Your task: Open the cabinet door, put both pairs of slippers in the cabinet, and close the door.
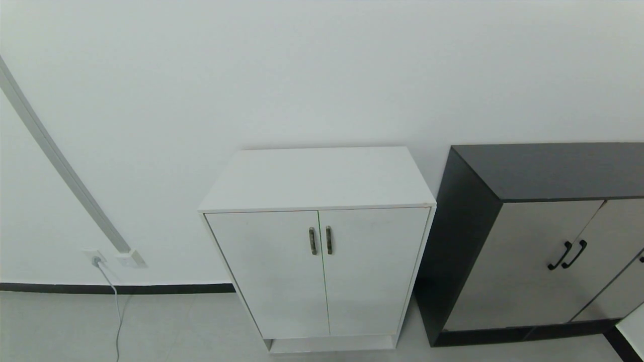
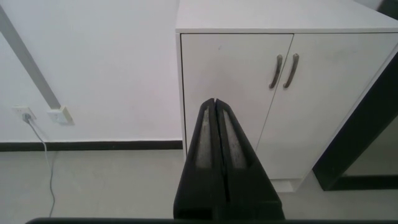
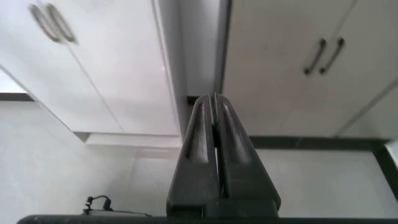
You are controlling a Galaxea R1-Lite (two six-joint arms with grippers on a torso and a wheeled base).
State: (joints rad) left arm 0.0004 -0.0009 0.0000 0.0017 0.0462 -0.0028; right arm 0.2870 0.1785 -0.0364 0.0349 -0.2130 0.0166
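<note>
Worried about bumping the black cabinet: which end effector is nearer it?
Right. The right end effector faces the gap between the white cabinet and the black cabinet; the left end effector faces the white cabinet's left-hand door, farther away.

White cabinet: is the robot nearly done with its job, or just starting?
Probably nearly done. Done: nothing visible; both doors of the white cabinet are shut. In hand: nothing; the left claw and right claw are shut, empty and short of the cabinet. Left: opening a door, putting slippers in, closing it.
</note>
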